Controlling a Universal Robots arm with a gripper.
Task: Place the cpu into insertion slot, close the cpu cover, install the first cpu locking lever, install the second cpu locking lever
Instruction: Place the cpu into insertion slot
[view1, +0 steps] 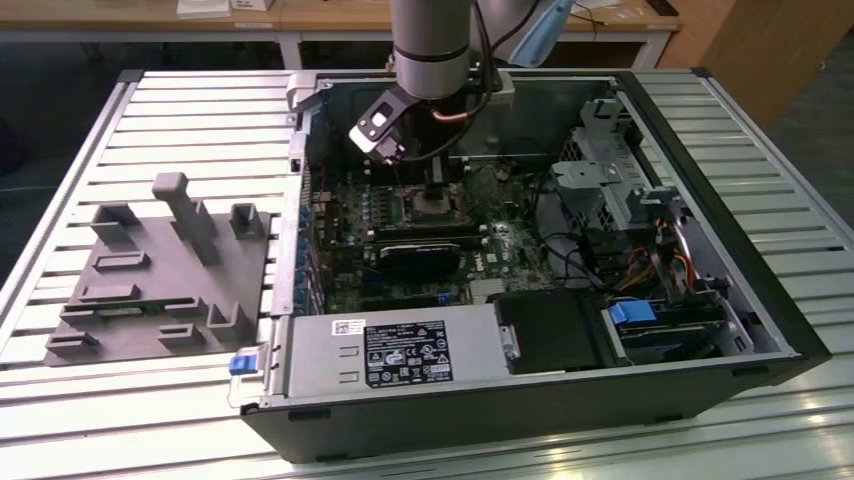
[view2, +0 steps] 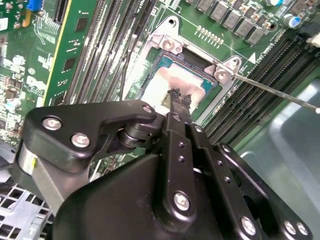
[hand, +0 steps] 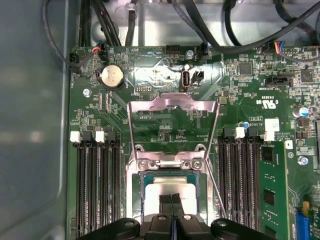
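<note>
The cpu, a silver-grey square, lies flat inside the insertion slot, whose silver rim surrounds it. The cpu cover is flipped open and stands back from the slot, over the board. My gripper is shut, its two black fingertips pressed together right above the middle of the cpu. I cannot tell whether they touch it. A thin locking lever runs alongside the slot, unlatched. In the exterior view my gripper reaches down into the case over the slot.
Long black memory slots flank the slot on both sides. Cables hang beyond the cover. The open computer case holds a power supply and a drive cage. A grey fixture lies at the exterior view's left.
</note>
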